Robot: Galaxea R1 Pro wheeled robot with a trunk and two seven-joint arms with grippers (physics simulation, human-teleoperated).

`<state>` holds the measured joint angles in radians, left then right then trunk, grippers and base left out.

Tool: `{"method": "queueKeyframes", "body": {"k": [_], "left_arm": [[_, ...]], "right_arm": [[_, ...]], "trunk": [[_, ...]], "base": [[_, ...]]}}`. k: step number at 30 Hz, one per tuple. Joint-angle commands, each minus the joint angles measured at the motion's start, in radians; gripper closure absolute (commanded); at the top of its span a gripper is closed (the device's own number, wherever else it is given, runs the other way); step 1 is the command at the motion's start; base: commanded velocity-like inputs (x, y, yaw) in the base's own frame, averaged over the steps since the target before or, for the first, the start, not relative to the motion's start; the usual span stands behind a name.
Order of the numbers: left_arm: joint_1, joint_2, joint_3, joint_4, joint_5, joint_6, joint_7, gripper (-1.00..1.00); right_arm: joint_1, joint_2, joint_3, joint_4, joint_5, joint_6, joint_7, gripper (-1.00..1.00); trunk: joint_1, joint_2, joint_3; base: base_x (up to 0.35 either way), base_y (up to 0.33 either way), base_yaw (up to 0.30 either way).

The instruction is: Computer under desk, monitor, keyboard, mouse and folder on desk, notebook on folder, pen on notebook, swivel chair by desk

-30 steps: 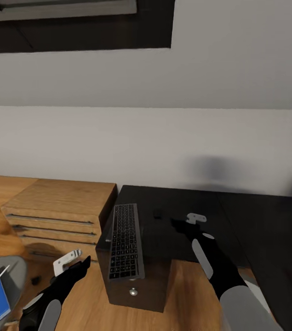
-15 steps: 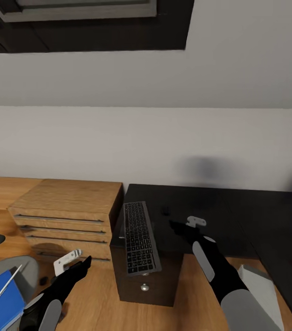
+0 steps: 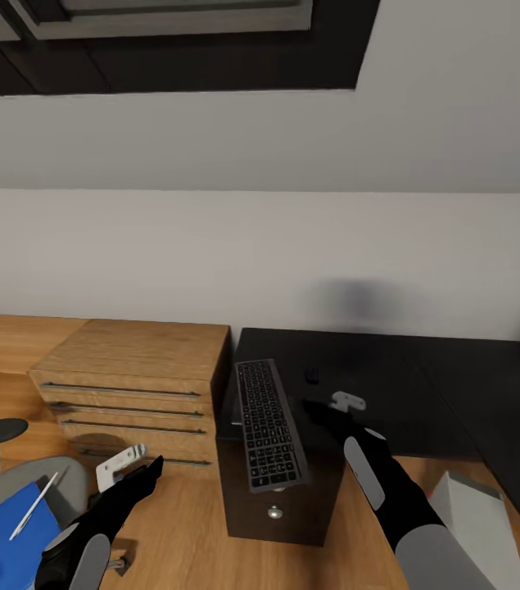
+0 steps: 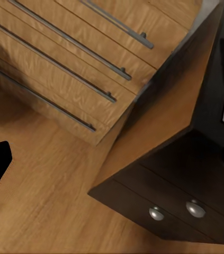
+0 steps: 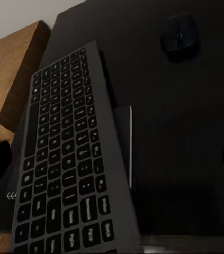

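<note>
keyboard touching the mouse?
Apart. The right wrist view shows bare black desk between the keyboard and the mouse.

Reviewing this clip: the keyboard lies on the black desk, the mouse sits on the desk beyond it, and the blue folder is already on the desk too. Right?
Not quite. The folder is not on the desk; the head view shows it on the swivel chair, with the pen on top. The keyboard and the mouse are on the desk as stated.

black arms, grey oval panels; white bracket above left pincer (image 3: 151,465), right pincer (image 3: 313,407).
</note>
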<state>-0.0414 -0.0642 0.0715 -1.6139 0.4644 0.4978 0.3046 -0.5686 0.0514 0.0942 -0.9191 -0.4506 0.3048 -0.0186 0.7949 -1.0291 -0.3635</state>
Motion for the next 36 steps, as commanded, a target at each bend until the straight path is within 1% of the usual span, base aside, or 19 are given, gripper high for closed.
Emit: {"method": "queueKeyframes", "body": {"k": [1, 5, 9, 26, 28, 29, 31, 33, 36], "left_arm": [[-0.001, -0.001, 0.001, -0.001, 0.010, 0.004, 0.008, -1.00], [-0.001, -0.001, 0.001, -0.001, 0.009, 0.004, 0.011, -1.00], [0.000, -0.002, 0.000, -0.001, 0.008, 0.004, 0.012, -1.00], [-0.001, -0.002, -0.001, -0.001, 0.006, 0.004, 0.014, -1.00], [-0.001, -0.002, -0.001, -0.001, 0.005, 0.004, 0.014, -1.00], [0.000, -0.002, -0.001, -0.001, 0.005, 0.004, 0.014, -1.00], [-0.001, -0.002, -0.001, -0.001, 0.005, 0.004, 0.014, -1.00], [0.000, -0.002, -0.001, -0.001, 0.005, 0.004, 0.014, -1.00], [0.000, -0.002, -0.001, -0.001, 0.005, 0.004, 0.014, -1.00]], "right_arm": [[0.000, 0.000, 0.000, -0.001, -0.006, 0.004, 0.007, -1.00], [0.002, -0.001, -0.001, -0.001, -0.007, 0.005, 0.034, -1.00], [0.002, -0.001, -0.002, -0.001, -0.009, 0.005, 0.047, -1.00], [0.005, -0.002, -0.004, 0.000, -0.011, 0.005, 0.054, -1.00], [0.005, -0.002, -0.003, 0.002, -0.024, 0.005, 0.054, -1.00], [0.005, -0.002, -0.003, 0.007, -0.044, 0.005, 0.055, -1.00], [0.005, -0.002, -0.003, 0.014, -0.068, 0.005, 0.055, -1.00], [0.006, -0.004, -0.002, 0.026, -0.109, 0.004, 0.055, -1.00], [0.006, -0.010, 0.000, 0.034, -0.137, 0.004, 0.056, -1.00]], "trunk": [[0.000, -0.001, -0.001], [0.000, -0.001, -0.001], [0.000, -0.001, -0.001], [0.000, -0.001, -0.001], [0.000, -0.001, -0.001], [0.000, -0.001, -0.001], [0.000, -0.001, -0.001], [0.000, -0.001, -0.001], [0.000, -0.001, -0.001]], "base": [[0.000, 0.104, 0.000], [-0.026, 0.061, 0.000], [-0.208, 0.020, 0.000], [-0.316, 0.003, 0.000], [-0.335, 0.000, 0.000], [-0.336, 0.000, 0.000], [-0.336, 0.000, 0.000], [-0.336, 0.000, 0.000], [-0.304, 0.000, 0.000]]}}
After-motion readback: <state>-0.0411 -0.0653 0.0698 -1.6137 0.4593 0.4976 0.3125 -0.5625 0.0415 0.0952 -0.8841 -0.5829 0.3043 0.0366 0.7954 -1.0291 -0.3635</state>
